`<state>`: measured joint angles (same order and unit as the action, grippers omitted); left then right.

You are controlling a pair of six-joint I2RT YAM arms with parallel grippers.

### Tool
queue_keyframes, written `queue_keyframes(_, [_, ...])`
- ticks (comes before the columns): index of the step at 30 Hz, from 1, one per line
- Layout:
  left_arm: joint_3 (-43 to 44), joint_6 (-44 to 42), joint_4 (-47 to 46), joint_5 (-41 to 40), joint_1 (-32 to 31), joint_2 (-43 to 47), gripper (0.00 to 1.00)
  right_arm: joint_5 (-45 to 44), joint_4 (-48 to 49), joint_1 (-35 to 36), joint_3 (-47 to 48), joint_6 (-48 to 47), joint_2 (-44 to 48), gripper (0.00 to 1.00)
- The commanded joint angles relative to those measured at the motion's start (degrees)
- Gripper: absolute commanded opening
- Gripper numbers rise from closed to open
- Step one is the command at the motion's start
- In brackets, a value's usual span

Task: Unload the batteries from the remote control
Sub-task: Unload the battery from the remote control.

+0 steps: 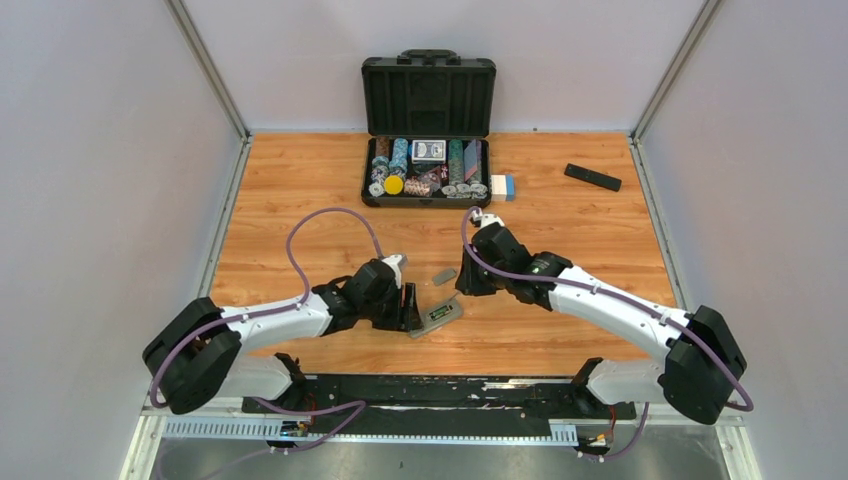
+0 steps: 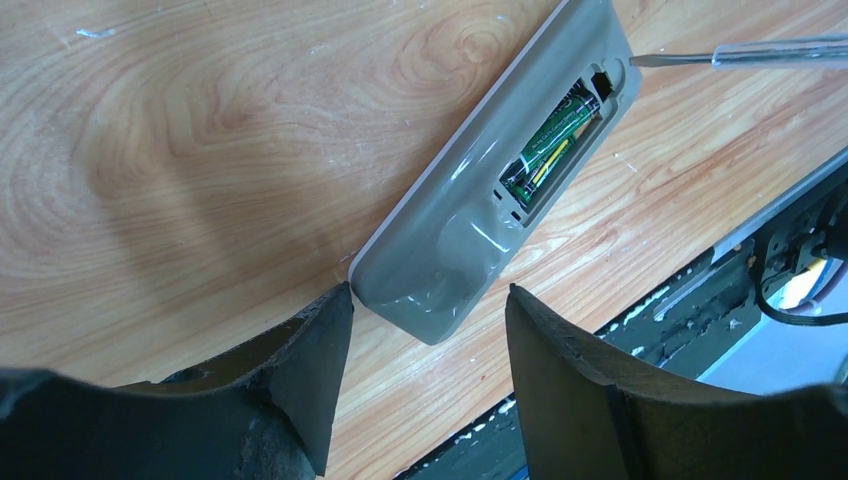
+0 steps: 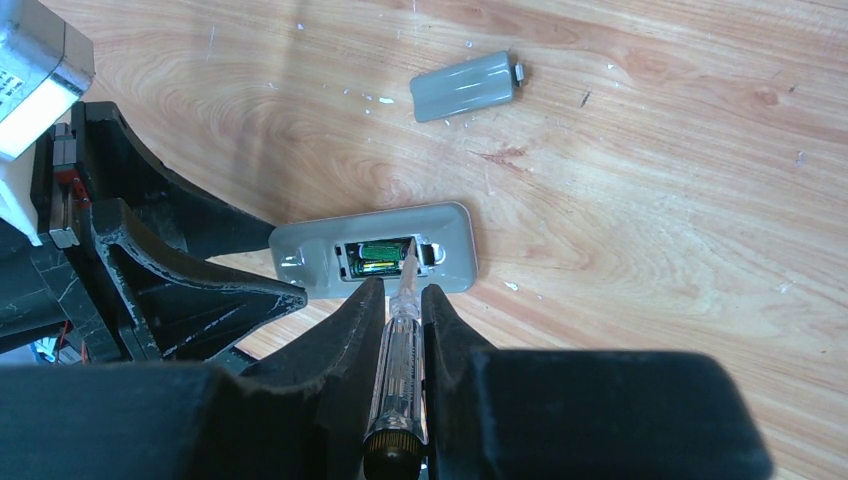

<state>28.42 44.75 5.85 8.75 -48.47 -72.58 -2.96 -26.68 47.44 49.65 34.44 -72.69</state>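
The top view looks down from high behind the two arms point(image 1: 270, 322) onto the whole table point(image 1: 300, 180), bases along the frame's bottom. Each wrist view hangs close over the wood, looking past its own fingers point(image 2: 560, 370), the right along a screwdriver point(image 3: 397, 370); all three share the grey remote point(image 1: 438, 316).

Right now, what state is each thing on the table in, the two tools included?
Grey remote: face down, compartment open.
Batteries: seated in the compartment.
Battery cover: off, lying apart from the remote.
Screwdriver: gripped, tip at the compartment's edge.
Right tool: shut on the screwdriver.
Left tool: open, at the remote's end.
Chip case: lid open.
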Motion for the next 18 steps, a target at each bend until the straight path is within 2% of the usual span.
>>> queue_keyframes(1, [1.1,0.6,-0.4,-1.7,-0.5,-1.7,0.65,0.6,1.3,-0.2,0.6,0.6,-0.9,0.00])
queue_keyframes(8, [2.4,-0.4,-0.2,-3.0,-0.5,-3.3,0.62,4.0,1.1,-0.2,0.8,0.3,-2.8,0.00])
queue_keyframes(18, [4.5,-1.6,0.5,-3.7,-0.5,-5.5,0.61,4.5,-0.2,-0.2,1.7,0.2,-3.2,0.00])
